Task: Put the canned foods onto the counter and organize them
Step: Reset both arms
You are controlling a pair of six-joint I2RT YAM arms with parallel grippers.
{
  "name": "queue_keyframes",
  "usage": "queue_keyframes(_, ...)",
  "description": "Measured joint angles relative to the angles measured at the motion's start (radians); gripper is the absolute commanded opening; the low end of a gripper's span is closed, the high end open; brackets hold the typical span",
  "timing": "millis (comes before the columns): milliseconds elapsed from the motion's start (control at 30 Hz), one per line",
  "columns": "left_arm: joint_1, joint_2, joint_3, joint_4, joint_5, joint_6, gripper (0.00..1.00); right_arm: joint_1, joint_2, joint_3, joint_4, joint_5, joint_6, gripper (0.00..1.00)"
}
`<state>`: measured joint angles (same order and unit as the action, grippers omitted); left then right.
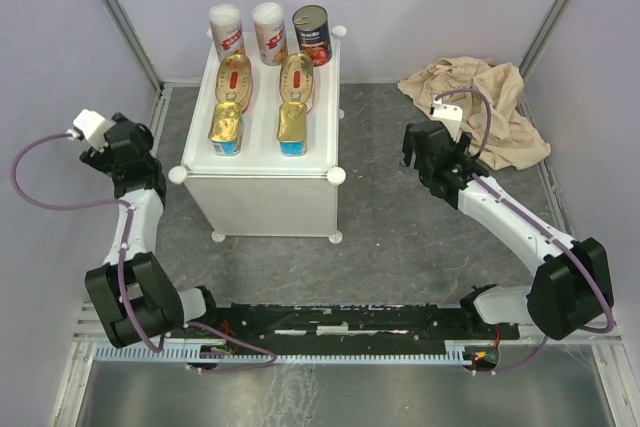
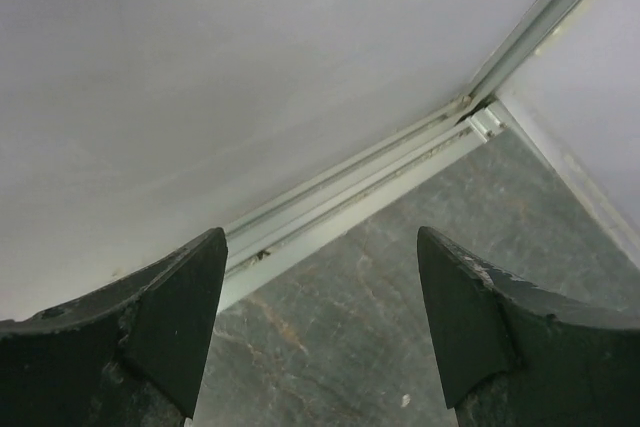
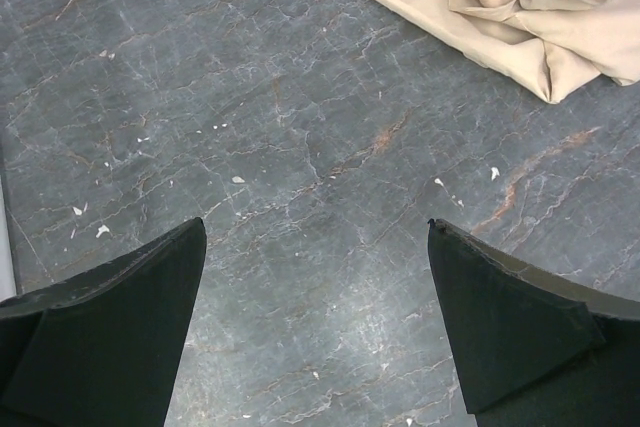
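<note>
In the top view, all seven tins stand on the white counter [image 1: 320, 162]. At its back are two white-and-red cylinders [image 1: 227, 31] [image 1: 270, 32] and a dark cylinder with a red label [image 1: 311, 34]. Two red-yellow oblong tins [image 1: 234, 81] [image 1: 297, 80] lie in the middle. Two gold rectangular tins [image 1: 226, 128] [image 1: 292, 126] lie at the front. My left gripper [image 1: 110, 152] is open and empty, left of the counter near the wall [image 2: 322, 247]. My right gripper [image 1: 418, 152] is open and empty, right of the counter over the dark floor [image 3: 318, 237].
A beige cloth [image 1: 485, 107] lies crumpled at the back right, its edge showing in the right wrist view [image 3: 500, 2]. Pale walls with metal rails [image 2: 380, 182] enclose the dark marbled floor [image 1: 400, 247].
</note>
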<state>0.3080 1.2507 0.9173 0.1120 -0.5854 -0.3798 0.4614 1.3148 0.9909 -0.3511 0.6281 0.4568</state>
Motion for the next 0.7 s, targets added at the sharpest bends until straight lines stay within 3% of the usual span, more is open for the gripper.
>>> queue_keyframes(267, 0.163, 0.065, -0.292, 0.309, 0.219, -0.095, 0.80, -0.021, 0.031, 0.000, 0.042, -0.013, 0.011, 1.00)
queue_keyframes(500, 0.160, 0.082, -0.401, 0.568, 0.360, -0.047, 0.78, -0.032, 0.046, -0.006, 0.065, -0.027, 0.016, 1.00)
queue_keyframes(700, 0.127, 0.082, -0.502, 0.692, 0.378, 0.055, 0.77, -0.032, 0.048, -0.014, 0.067, -0.026, 0.018, 0.99)
